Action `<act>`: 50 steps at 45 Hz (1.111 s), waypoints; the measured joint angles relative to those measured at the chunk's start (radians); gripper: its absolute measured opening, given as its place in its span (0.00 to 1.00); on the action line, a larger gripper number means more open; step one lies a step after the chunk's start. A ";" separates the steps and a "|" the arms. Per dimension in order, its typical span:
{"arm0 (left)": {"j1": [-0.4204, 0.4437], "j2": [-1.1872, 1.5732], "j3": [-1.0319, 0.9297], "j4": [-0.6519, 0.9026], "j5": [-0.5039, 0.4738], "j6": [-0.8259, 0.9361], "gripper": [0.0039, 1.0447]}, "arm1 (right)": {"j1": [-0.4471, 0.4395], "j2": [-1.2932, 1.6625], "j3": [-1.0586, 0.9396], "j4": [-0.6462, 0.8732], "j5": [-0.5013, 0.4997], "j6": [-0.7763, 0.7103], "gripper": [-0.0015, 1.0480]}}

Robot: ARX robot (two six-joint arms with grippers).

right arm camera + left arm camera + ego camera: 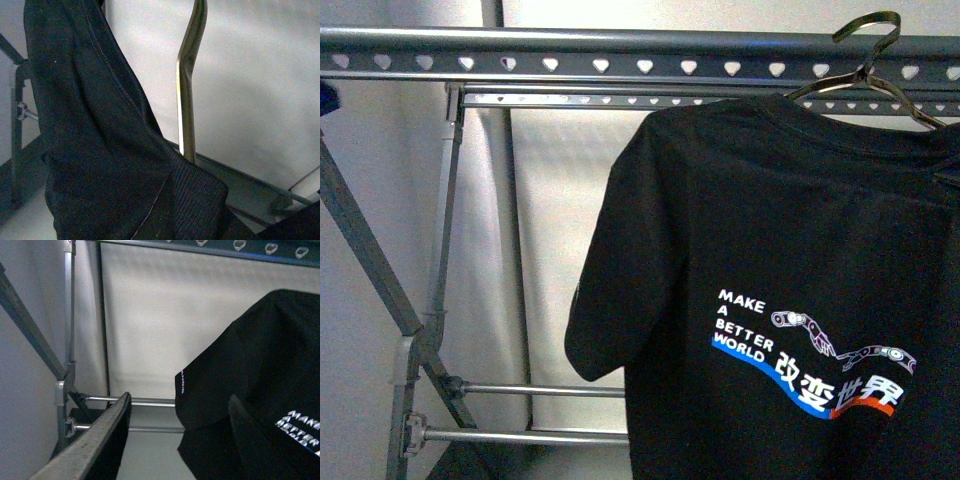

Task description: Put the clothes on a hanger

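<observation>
The clothes, a black T-shirt [770, 250] with the white "MAKE A BETTER WORLD" print, hang on a thin wire hanger [875, 40] at the right of the front view. Its hook stands in front of the grey rack's top rail [570, 52], which has heart-shaped holes; I cannot tell whether it rests on it. In the right wrist view the shirt's cloth [100, 150] and ribbed collar [195, 195] fill the foreground beside the wire hook [187, 100]. My right gripper is shut on the cloth, its fingers hidden. My left gripper [180, 397] is open and empty, with the shirt's sleeve [215, 385] beyond its fingers.
A second perforated rail [580, 99] runs just under the top rail. The rack's upright post [442, 230], slanted brace [365, 250] and two low crossbars [540, 390] stand at the left. A pale wall [560, 250] is behind the rack.
</observation>
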 joint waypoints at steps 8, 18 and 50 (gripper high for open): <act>0.044 -0.133 -0.254 0.106 0.034 0.030 0.12 | 0.021 0.145 0.270 -0.139 0.142 -0.060 0.04; 0.093 -0.257 -0.424 0.148 0.077 0.038 0.03 | 0.028 0.257 0.498 -0.282 0.269 -0.080 0.04; 0.093 -0.645 -0.647 -0.008 0.078 0.039 0.03 | 0.064 -0.460 -0.418 0.373 0.304 0.229 0.86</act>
